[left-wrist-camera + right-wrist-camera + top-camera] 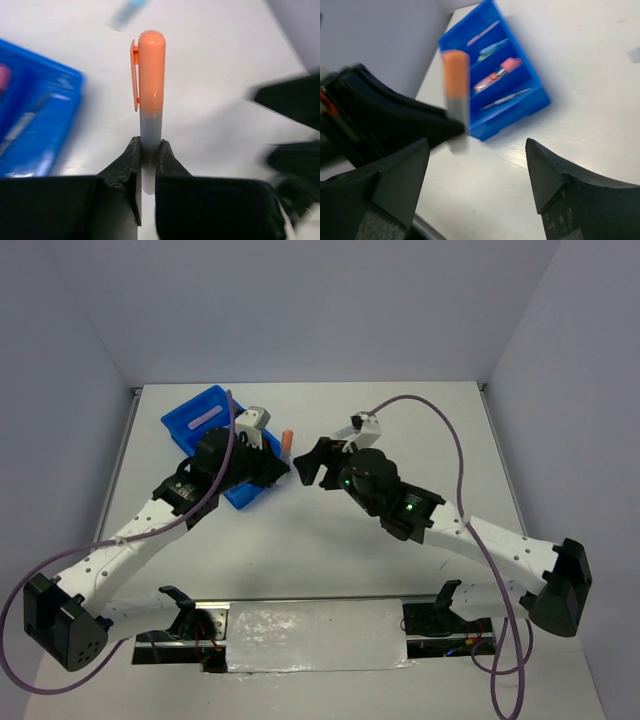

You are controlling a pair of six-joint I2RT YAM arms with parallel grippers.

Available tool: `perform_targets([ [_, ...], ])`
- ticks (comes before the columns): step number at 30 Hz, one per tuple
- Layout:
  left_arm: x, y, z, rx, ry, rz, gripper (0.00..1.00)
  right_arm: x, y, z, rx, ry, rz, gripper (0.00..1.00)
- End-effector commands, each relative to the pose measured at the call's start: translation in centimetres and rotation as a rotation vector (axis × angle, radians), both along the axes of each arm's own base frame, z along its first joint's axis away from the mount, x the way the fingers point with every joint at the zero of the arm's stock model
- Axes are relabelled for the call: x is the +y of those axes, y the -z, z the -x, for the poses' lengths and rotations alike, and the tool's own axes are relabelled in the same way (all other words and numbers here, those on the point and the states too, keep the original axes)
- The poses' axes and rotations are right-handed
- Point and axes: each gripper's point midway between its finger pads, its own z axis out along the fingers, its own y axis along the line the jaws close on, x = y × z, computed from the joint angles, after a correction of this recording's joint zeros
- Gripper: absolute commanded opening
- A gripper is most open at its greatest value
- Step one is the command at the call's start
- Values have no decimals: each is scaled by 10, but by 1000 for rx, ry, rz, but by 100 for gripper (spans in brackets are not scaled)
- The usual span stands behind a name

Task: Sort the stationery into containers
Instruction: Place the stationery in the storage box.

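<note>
The left gripper (148, 150) is clenched on an orange-capped grey plastic marker (151, 75), above the bench (225, 50) beside the bright blue divided plastic tray (512, 120). The right gripper (476, 152) stands released. Several items are already sorted, while a pale blue stick (127, 12) lies outside.

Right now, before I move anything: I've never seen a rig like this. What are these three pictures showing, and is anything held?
These are two white robot arms, each ending in a black two-finger gripper. The overhead picture looks down on the white table, arm bases at the bottom. The other two come from a camera on each wrist, looking past that arm's own fingers. The left gripper is shut on the pale grey barrel of an orange-capped pen. The right gripper is open and empty, facing it. Nearby sits a bright blue plastic tray with four long compartments, small items inside.
</note>
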Motion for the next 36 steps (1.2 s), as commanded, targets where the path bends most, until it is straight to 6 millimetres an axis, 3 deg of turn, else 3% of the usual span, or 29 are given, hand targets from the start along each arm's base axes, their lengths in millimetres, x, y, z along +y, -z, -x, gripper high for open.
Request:
perform_targets([
  [1, 63, 2, -49, -98, -297, -305, 0, -59, -18, -9, -73, 154, -48, 85],
  [2, 82, -5, -61, -116, -385, -383, 0, -81, -32, -4, -104, 192, -89, 85],
  [3, 95, 10, -77, -94, -421, -499, 0, -94, -27, -3, -109, 212, -91, 86],
  [4, 105, 11, -86, -96, -444, -572, 0, -113, -9, -5, -98, 249, -66, 86],
  [5, 112, 0, -101, -128, -450, -628, 0, -128, -22, 2, -133, 262, -103, 86],
  [6, 139, 13, -122, -131, -452, -794, 0, -137, -3, 6, -113, 261, -57, 87],
  [7, 152, 10, -134, -146, -464, -837, 0, -146, -1, 8, -120, 274, -51, 87],
  [8, 178, 9, -157, -167, -458, -881, 0, -155, -2, 15, -138, 271, -52, 87],
  [11, 218, -1, -192, -219, -490, -875, 0, -160, 1, 29, -163, 231, -56, 88],
  [13, 241, 0, -219, -266, -521, -859, 0, -153, 12, 35, -163, 179, -63, 89],
  [14, 249, 9, -230, -294, -509, -944, 0, -150, 16, 36, -159, 158, -65, 89],
  [15, 253, -5, -244, -377, -550, -972, 0, -142, 17, 40, -156, 109, -66, 89],
  [16, 255, -3, -250, -398, -544, -1009, 0, -136, 20, 42, -149, 78, -59, 89],
  [19, 252, 30, -265, -433, -389, -1123, 0, -125, 25, 48, -130, 6, -41, 89],
  [23, 263, 70, -276, -401, -321, -1123, 0, -113, 23, 54, -154, -71, -46, 89],
  [29, 285, 93, -296, -348, -351, -1119, 6, -98, 16, 59, -170, -154, -73, 88],
  [30, 283, 88, -302, -355, -350, -1105, 6, -95, 20, 57, -160, -157, -72, 88],
  [32, 279, 99, -302, -339, -323, -1095, 19, -88, 23, 62, -149, -198, -82, 88],
  [33, 278, 99, -301, -342, -322, -1091, 34, -87, 25, 61, -142, -198, -81, 88],
  [36, 281, 102, -300, -343, -348, -1086, 48, -87, 26, 59, -140, -193, -73, 88],
])
